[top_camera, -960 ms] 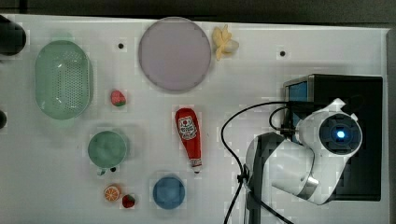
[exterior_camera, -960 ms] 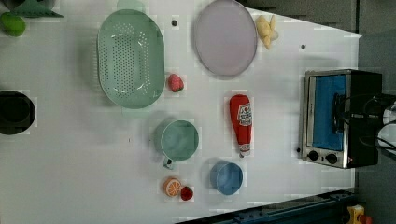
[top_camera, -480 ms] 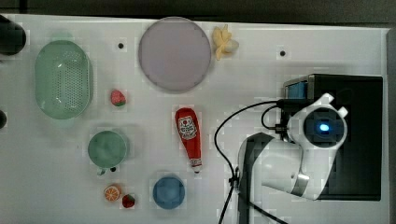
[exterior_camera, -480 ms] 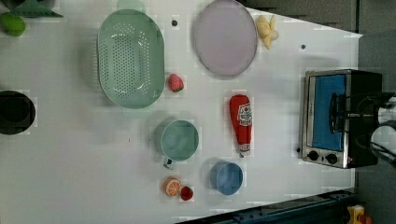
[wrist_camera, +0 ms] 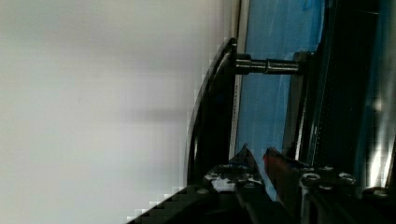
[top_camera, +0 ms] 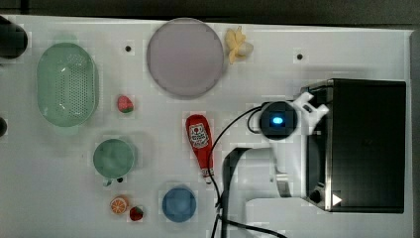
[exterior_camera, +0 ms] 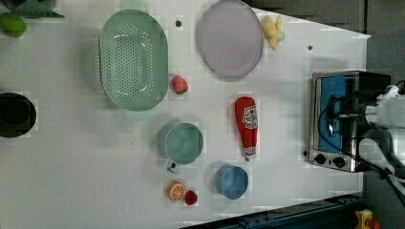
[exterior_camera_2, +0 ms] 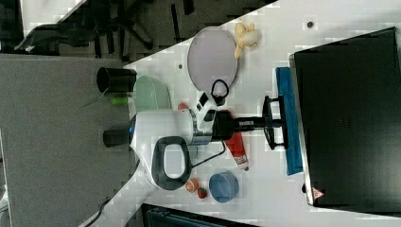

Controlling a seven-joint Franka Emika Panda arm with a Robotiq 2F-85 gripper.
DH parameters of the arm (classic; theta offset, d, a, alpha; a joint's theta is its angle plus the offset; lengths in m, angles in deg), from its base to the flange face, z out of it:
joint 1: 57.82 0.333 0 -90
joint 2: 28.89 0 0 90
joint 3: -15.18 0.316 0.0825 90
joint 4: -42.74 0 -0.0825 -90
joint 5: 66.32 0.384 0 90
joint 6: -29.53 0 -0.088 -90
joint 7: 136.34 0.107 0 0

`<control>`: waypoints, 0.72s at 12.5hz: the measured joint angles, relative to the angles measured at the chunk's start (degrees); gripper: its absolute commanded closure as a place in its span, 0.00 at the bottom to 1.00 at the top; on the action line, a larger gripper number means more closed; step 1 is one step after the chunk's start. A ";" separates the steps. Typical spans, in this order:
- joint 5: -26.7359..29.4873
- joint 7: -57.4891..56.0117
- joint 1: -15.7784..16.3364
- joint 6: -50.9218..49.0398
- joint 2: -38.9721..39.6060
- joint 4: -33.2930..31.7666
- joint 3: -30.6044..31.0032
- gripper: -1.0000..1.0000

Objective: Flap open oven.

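At oven [exterior_camera_2: 347, 123] door, claw [exterior_camera_2: 274, 122] grips handle [wrist_camera: 205, 116] (right view); wrist view shows blue glass.

Gripper pointing steeply down, pincer [wrist_camera: 258, 156] fingertips nearly closed

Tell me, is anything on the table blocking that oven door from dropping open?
Nothing visible does. The table before the oven door is bare; the ketchup bottle lies well clear. The end effector is at the handle.
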 measured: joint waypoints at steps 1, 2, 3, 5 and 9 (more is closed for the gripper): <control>-3.92 3.39 0.64 -0.22 0.45 -0.34 0.99 0.82; -7.95 6.55 1.21 -1.20 1.04 -0.56 2.22 0.82; -9.26 9.65 1.90 -2.15 1.50 -0.78 3.16 0.82; -9.32 14.10 3.19 -1.71 3.14 -0.78 4.38 0.82; -9.57 18.81 4.61 -1.09 8.32 -0.67 5.99 0.82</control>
